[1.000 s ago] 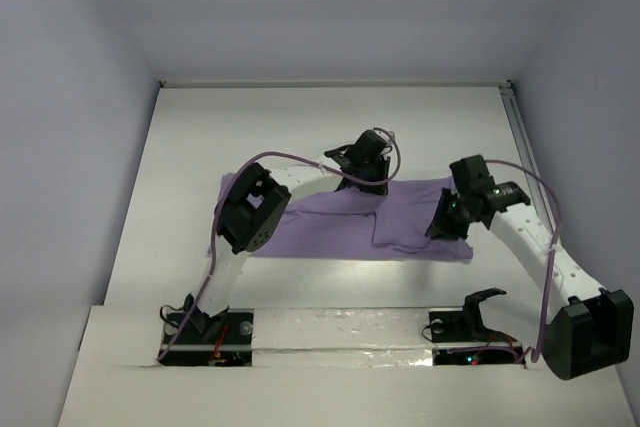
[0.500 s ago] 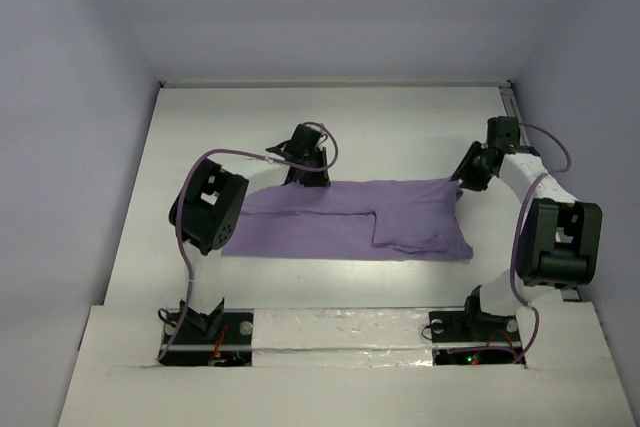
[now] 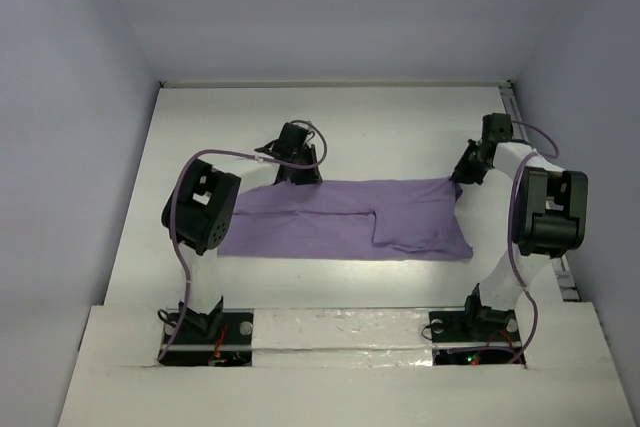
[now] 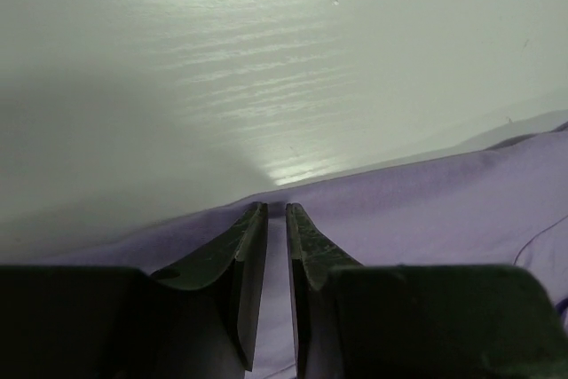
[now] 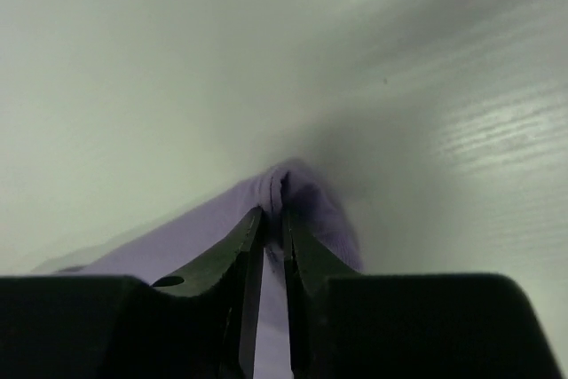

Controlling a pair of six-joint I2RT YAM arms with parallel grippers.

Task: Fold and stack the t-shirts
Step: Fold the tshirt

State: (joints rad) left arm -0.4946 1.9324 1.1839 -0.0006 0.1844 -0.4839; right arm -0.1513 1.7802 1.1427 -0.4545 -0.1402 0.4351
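1 t-shirt (image 3: 345, 219) flat, long axis left-right; left pincer (image 4: 276, 209) part open at far edge, right pincer (image 5: 273, 212) clamped on far edge.

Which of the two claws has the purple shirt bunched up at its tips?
The right gripper: the t-shirt puckers into a bunch there. The left gripper is part open at a flat, smooth edge.

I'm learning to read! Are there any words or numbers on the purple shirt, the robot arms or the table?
None can be read.
The purple t-shirt is plain, with no print.
The left arm, the right arm and the white table show no words, numbers or signs in any view.
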